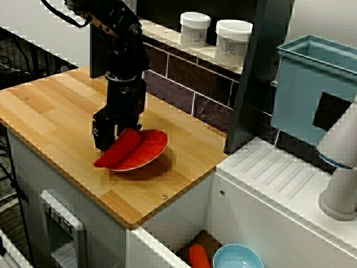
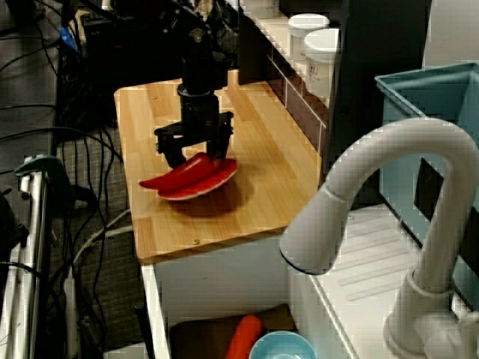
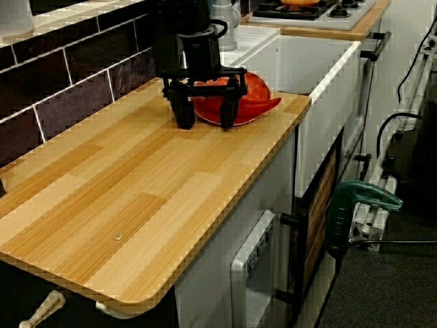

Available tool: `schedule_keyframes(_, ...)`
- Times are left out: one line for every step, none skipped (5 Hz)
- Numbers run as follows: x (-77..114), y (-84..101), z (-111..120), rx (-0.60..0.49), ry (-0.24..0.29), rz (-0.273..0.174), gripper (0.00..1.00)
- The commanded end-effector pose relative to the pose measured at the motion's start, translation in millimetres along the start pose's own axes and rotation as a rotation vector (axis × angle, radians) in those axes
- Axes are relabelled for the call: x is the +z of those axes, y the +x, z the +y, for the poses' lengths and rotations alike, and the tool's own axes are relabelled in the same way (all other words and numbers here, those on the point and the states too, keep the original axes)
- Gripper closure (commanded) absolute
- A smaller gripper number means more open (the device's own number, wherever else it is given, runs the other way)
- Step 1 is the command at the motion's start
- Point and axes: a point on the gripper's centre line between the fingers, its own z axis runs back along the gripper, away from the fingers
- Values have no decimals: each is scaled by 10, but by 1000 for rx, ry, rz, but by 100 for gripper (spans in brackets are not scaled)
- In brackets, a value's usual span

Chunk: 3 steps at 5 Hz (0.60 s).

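The plate (image 1: 153, 146) sits on the bench (image 1: 56, 111) with the pepper (image 1: 118, 149) lying in it. The jaws stand at the plate's side away from the sink (image 1: 184, 215). Behind the plate, two jars (image 1: 194, 28) stand on a ledge. A bowl (image 1: 238, 258) lies in the sink.

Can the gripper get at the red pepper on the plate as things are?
Probably yes: the gripper stands open beside the red pepper on the red plate, with nothing between them.

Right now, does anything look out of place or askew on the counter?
Slightly: the red pepper lies across the red plate with its tip overhanging the rim, beside the open end effector. Nothing looks spilled or damaged.
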Motion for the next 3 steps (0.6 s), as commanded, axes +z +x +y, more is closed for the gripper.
schedule_keyframes(155, -106, 27, -2, 40, 3, 0)
schedule_keyframes(236, -189, 57, 31, 39, -6, 0)
schedule_keyframes(350, -260, 57, 43, 35, -18, 0)
